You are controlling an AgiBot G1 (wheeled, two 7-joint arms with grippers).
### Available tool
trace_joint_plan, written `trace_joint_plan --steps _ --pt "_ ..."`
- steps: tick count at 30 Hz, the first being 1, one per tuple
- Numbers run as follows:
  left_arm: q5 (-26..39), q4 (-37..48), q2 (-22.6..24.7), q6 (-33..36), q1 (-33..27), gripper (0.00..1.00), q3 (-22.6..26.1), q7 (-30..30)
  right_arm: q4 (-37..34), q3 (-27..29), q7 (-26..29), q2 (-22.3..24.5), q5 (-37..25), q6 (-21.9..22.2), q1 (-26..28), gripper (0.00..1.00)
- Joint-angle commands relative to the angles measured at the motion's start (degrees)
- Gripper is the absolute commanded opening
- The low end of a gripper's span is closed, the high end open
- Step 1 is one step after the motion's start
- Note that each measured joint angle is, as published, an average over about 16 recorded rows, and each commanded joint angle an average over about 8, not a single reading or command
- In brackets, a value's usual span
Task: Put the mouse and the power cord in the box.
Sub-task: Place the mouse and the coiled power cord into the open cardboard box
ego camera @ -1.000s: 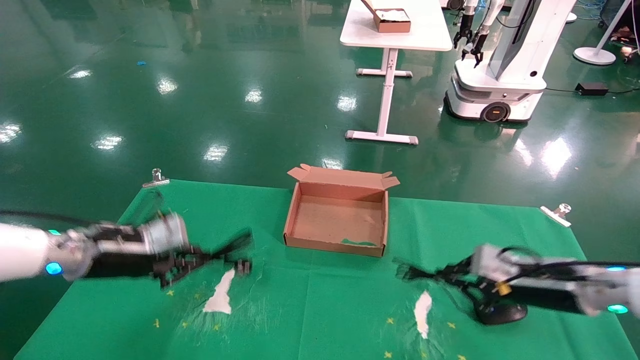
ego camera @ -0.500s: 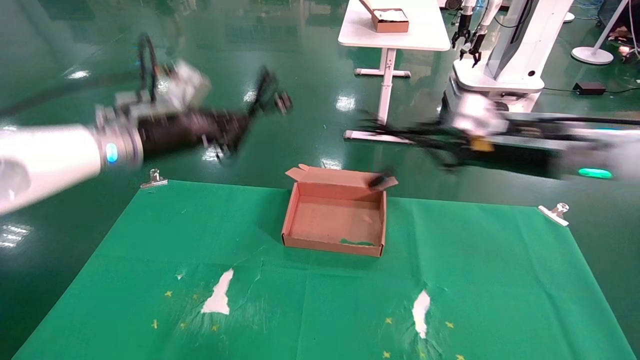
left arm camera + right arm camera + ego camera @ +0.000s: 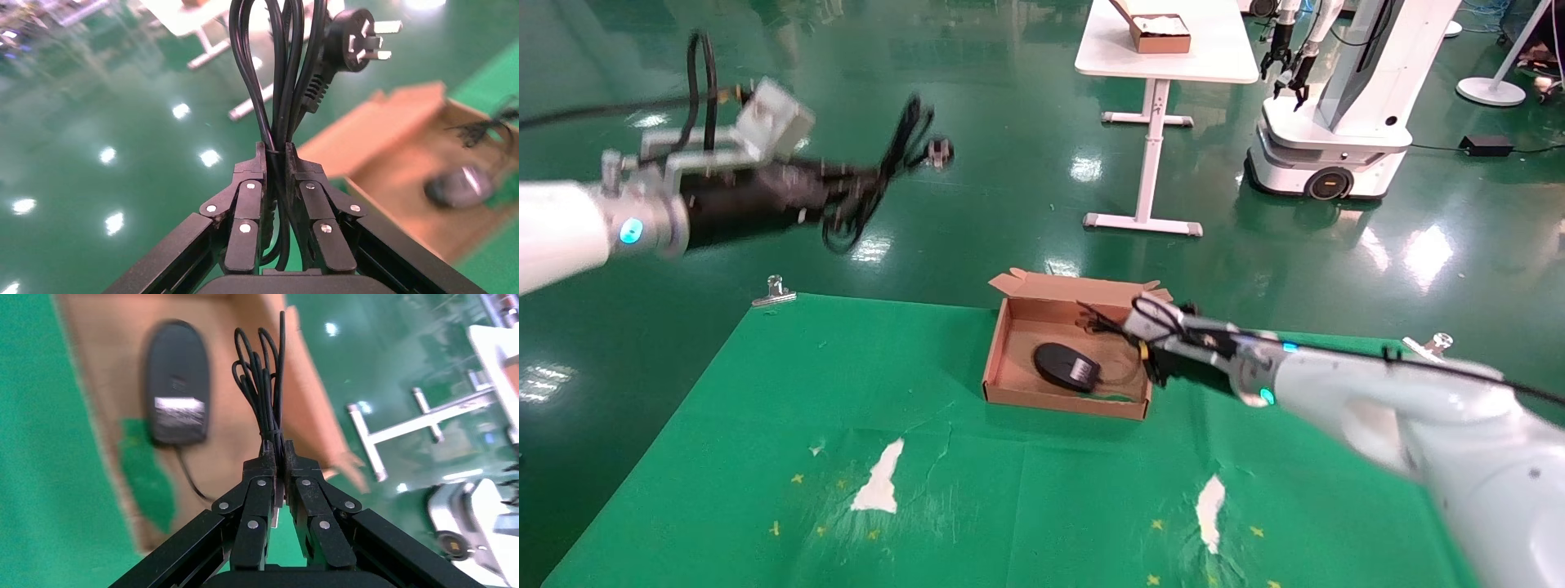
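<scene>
The brown cardboard box (image 3: 1001, 359) stands open at the far middle of the green cloth. The black mouse (image 3: 1066, 365) lies on the box floor, label side up. My right gripper (image 3: 1133, 314) hangs over the box's right rim, shut on the looped bundle of the mouse's thin cable (image 3: 263, 380). In the right wrist view the mouse (image 3: 177, 386) rests on the box floor (image 3: 98, 367) beyond the gripper (image 3: 276, 447). My left gripper (image 3: 866, 184) is high at the left, off the table, shut on the looped power cord (image 3: 275, 73), whose plug (image 3: 358, 40) sticks out past the gripper (image 3: 276, 153).
The green cloth (image 3: 764, 408) has two white tears (image 3: 878, 482) (image 3: 1209, 498) near the front and metal clips (image 3: 774, 290) (image 3: 1430, 347) at its far corners. Far behind stand a white table (image 3: 1164, 49) with a small brown box (image 3: 1156, 33) and another robot (image 3: 1336, 122).
Both arms lifted off the cloth with their loads. The right arm then came down to the box, and the mouse now lies inside. The left arm stays high with the power cord.
</scene>
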Motion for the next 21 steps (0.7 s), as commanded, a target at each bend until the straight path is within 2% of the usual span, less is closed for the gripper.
trace_joint_plan --steps 1,4,5,13,21 --pt "0.8 0.2 -1.3 2.6 0.2 0.0 0.6 0.3 0.2 -0.4 0.1 -0.5 -0.4 0.5 -1.7 0.61" --pt "2.2 -0.1 -1.7 4.1 0.6 0.0 1.5 1.5 1.0 -0.8 0.7 -0.4 -0.7 -1.1 -2.0 0.96" --pt "2.6 -0.3 -1.6 4.3 0.8 0.0 1.8 2.0 1.3 -0.9 0.8 -0.4 -0.8 -1.4 -2.0 1.0" --pt "5.4 -2.1 1.3 2.6 1.6 0.0 3.8 5.6 2.5 -0.5 0.5 0.1 0.6 -2.6 -2.0 1.0" --pt "6.8 -2.3 8.8 -3.0 5.2 0.0 4.8 8.6 1.4 1.6 -2.1 3.4 3.6 0.7 0.9 1.0"
